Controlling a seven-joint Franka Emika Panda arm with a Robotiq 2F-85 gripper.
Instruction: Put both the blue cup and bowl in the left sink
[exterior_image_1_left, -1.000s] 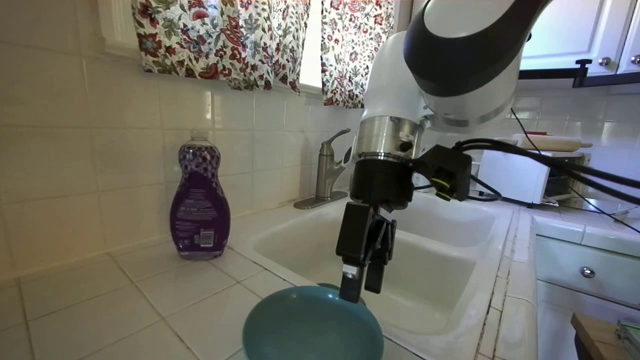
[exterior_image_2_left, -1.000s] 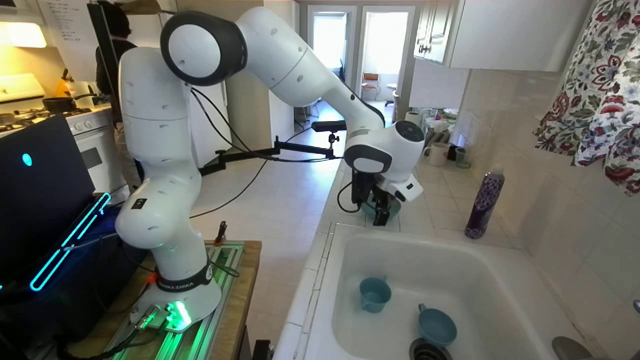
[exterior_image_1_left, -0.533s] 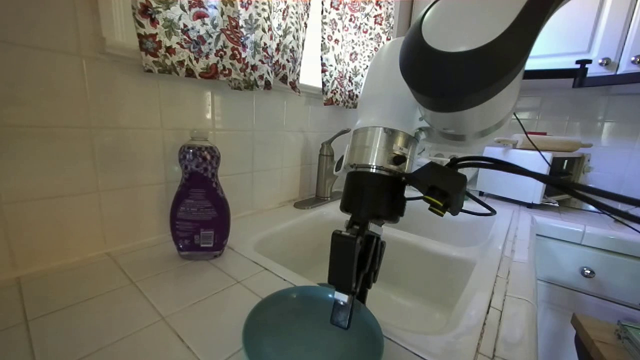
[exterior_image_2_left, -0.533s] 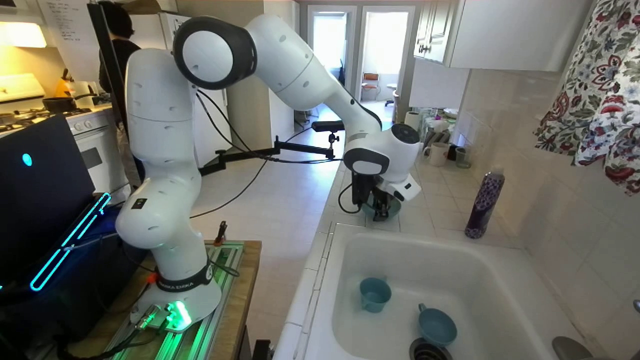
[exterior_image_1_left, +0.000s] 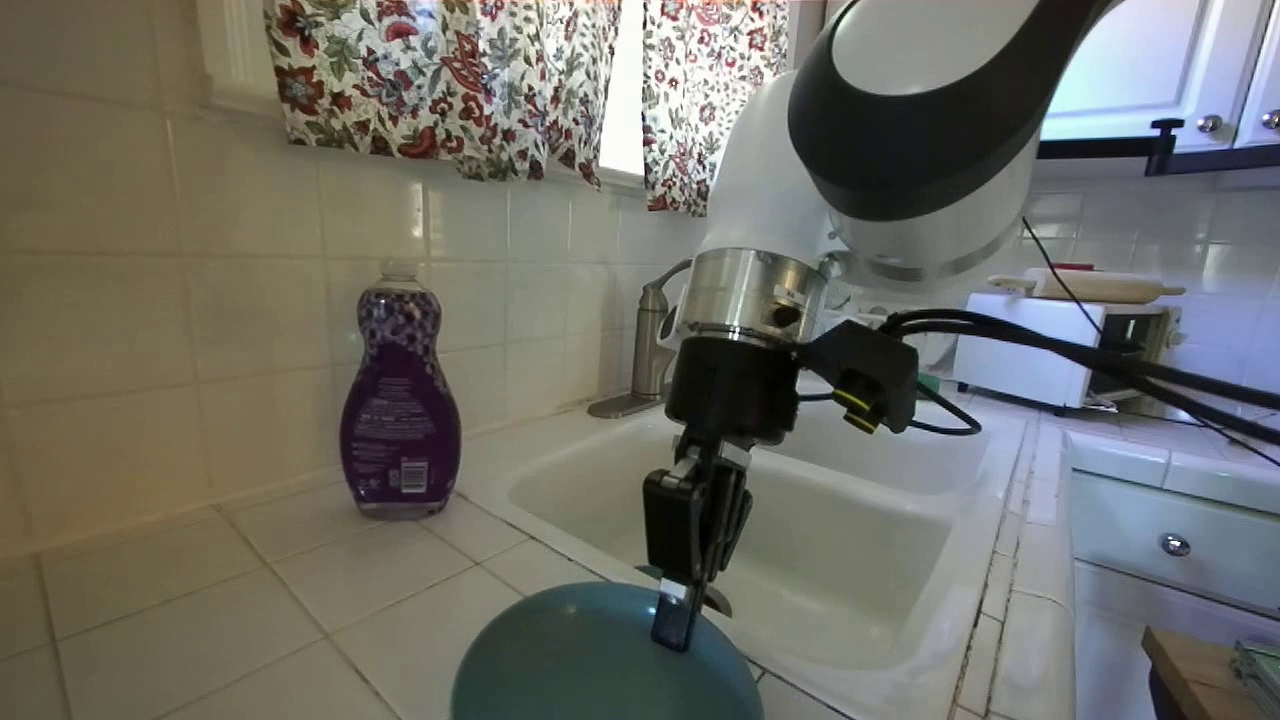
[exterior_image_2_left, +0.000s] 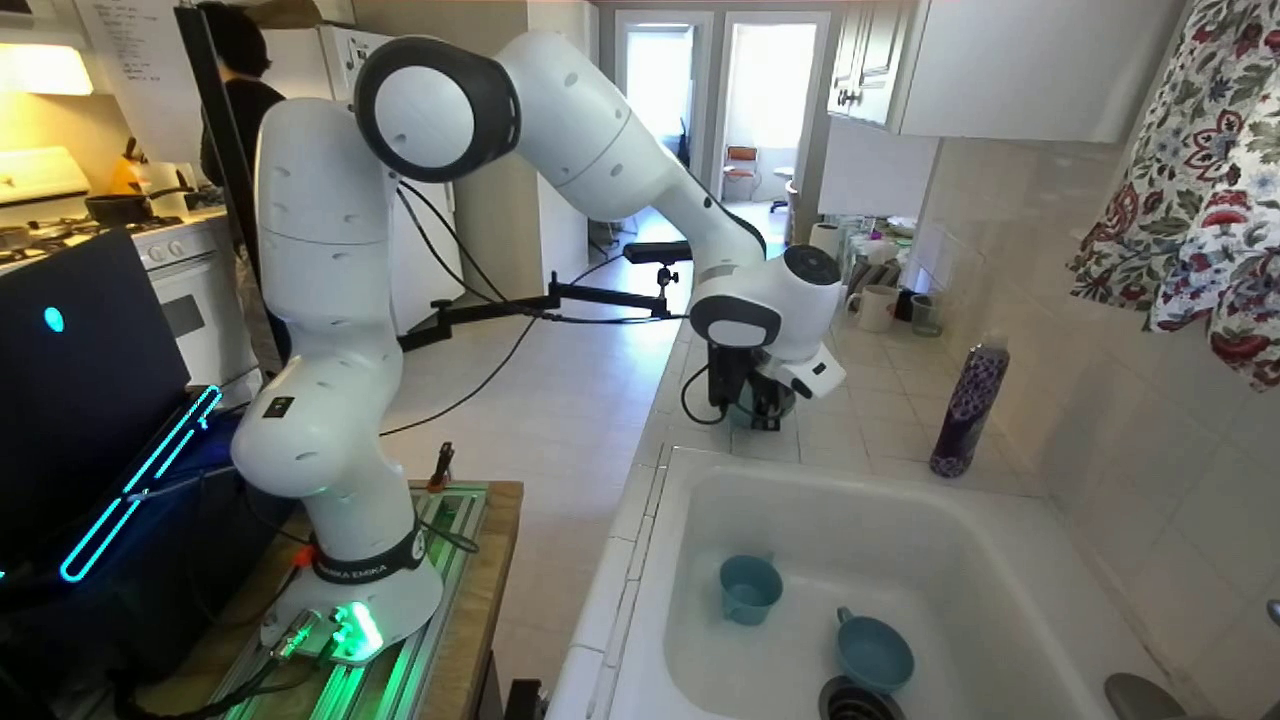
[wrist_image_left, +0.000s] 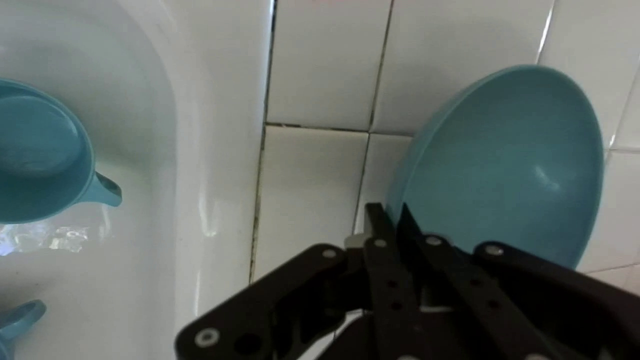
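The wide teal bowl (wrist_image_left: 510, 170) rests tilted on the tiled counter beside the sink; in an exterior view the bowl (exterior_image_1_left: 590, 670) is cut off by the lower edge. My gripper (wrist_image_left: 390, 212) is shut on its sink-side rim, one finger inside the bowl and one outside. From another side, the gripper (exterior_image_2_left: 766, 420) covers most of the bowl. Two small blue cups, a cup (exterior_image_2_left: 750, 590) and a cup (exterior_image_2_left: 876, 655) near the drain, are in the left sink (exterior_image_2_left: 1000, 530); I cannot tell which is the task's blue cup. At the wrist view's left edge appears a cup (wrist_image_left: 37, 150).
A purple soap bottle (exterior_image_1_left: 400, 410) stands on the counter by the tiled wall. The faucet (exterior_image_1_left: 655, 340) rises behind the sink, and another white basin (exterior_image_1_left: 900, 445) lies across the divider. A mug (exterior_image_2_left: 876, 308) and a glass (exterior_image_2_left: 927, 315) stand farther along the counter.
My gripper's fingers have come down over the bowl's rim and closed on it. The bowl has shifted slightly away from the sink. Both cups in the sink have stayed put.
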